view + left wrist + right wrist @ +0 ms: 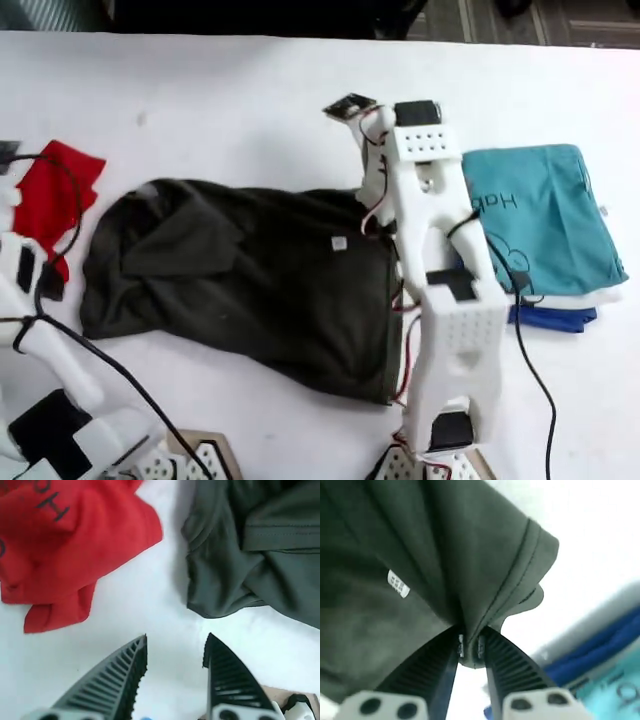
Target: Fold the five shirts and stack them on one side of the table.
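Two grippers are mine, one on each arm. My right gripper (470, 647) is clamped on an edge of the dark shirt (250, 270), its fingertips pressed together with cloth between them. From that pinch the fabric gathers into pleats that fan outward, and a stitched hem curves past just beside it. A small white tag (398, 583) sits on the dark shirt near the pinch.

The dark shirt lies spread and rumpled across the white table (200, 110), with one end bunched into loose folds. My right arm (440, 290) stands over the opposite end.

My left gripper (175, 650) is open, its two ridged fingers apart above bare table and holding nothing. It is near the bunched end of the dark shirt. A crumpled red shirt (65, 545) lies near that same end, apart from the dark shirt, with a strip of table between them.

Beyond the end I am pinching, a folded teal shirt (540, 215) lies flat. It rests on top of a folded blue shirt (552, 319), whose edge shows below it, with a white layer between the two.
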Available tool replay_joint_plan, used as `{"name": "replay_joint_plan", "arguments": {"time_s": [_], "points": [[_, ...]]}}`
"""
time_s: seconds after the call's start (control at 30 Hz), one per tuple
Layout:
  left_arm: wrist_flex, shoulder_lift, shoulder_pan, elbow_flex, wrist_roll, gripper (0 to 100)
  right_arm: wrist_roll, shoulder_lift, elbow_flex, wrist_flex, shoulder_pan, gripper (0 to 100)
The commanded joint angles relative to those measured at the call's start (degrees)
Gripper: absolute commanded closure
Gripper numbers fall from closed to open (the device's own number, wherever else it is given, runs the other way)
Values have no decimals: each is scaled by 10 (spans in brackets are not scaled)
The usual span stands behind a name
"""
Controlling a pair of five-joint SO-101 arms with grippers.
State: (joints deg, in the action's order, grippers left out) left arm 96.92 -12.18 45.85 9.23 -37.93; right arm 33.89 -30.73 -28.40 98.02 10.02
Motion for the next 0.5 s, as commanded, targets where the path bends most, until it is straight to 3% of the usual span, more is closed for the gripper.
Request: {"name": "replay_joint_plan", "arguments": {"time_s": [0.0, 0.2, 0.3, 0.47], "points": [[18, 0, -53, -4, -25, 797, 7, 132, 110, 6, -14, 980], [23, 1, -157, -2, -34, 763, 26, 260, 215, 4, -22, 980], [-11, 5, -196, -2, -34, 710, 26, 268, 220, 4, -22, 979], [-79, 104, -240, -9, -34, 702, 26, 268, 222, 4, -22, 979]]}}
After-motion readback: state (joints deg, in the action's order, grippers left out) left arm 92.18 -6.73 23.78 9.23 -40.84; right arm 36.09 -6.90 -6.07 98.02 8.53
